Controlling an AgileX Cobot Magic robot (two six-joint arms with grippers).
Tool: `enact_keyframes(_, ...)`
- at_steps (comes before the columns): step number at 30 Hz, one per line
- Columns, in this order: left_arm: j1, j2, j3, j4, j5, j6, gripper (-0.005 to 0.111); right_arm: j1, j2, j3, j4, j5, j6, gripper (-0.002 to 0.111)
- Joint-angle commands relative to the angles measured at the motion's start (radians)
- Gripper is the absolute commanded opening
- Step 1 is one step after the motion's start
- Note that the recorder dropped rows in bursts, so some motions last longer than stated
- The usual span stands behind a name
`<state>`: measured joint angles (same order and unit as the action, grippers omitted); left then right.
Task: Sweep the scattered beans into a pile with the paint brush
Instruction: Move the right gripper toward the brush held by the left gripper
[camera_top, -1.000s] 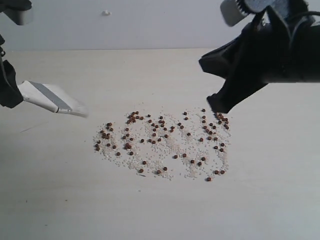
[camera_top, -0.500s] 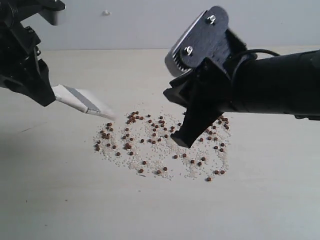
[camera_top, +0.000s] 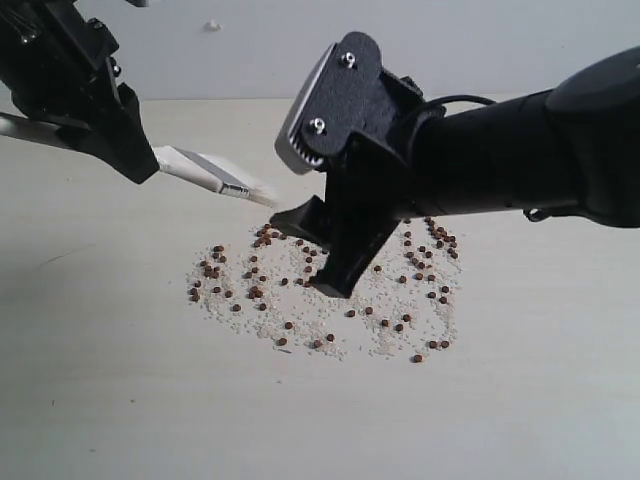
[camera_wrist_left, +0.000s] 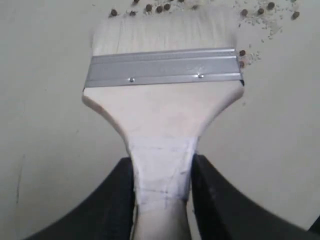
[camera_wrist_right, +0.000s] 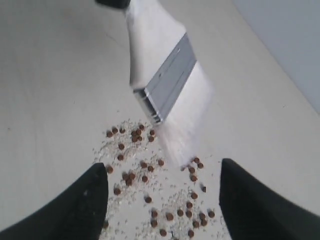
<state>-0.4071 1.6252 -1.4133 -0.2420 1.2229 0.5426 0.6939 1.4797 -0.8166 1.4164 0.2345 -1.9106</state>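
**Brush at the edge of the scattered beans**

The pale table (camera_top: 120, 410) fills the scene. The right gripper (camera_top: 312, 255), jaws spread wide and holding nothing, hangs over the middle of the bean patch. The left gripper (camera_top: 135, 160) clamps the cream handle of the paint brush (camera_top: 205, 170). The brush slants down, its bristles at the patch's far left edge; whether they touch the table cannot be told. The beans (camera_top: 256, 292) lie scattered among whitish crumbs (camera_top: 383, 347) in one broad patch.

Left fingers (camera_wrist_left: 114, 202) pinched narrow; right fingers (camera_wrist_right: 82, 207) spread wide, angled downward.
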Motion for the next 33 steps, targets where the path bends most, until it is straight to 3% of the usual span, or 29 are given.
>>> enact_keyframes(1, 0.016, 0.011, -0.009, -0.008, -0.002, 0.001, 0.000, 0.004, 0.000, -0.038, 0.021, 0.023, 0.059, 0.060)
enact_keyframes(9, 0.017, 0.011, -0.009, -0.017, -0.002, 0.010, 0.000, 0.014, 0.002, -0.040, 0.018, 0.029, -0.199, 0.067)
enact_keyframes(21, 0.017, 0.011, -0.009, -0.066, -0.006, 0.010, 0.000, 0.149, 0.036, -0.040, 0.003, -0.157, -0.196, 0.069)
enact_keyframes(28, 0.017, 0.011, -0.009, -0.072, -0.002, 0.010, 0.000, 0.155, 0.072, -0.040, 0.046, -0.316, -0.149, 0.069)
enact_keyframes(33, 0.017, 0.011, -0.009, -0.068, -0.003, 0.010, 0.000, 0.155, 0.057, -0.040, 0.046, -0.307, -0.146, 0.069)
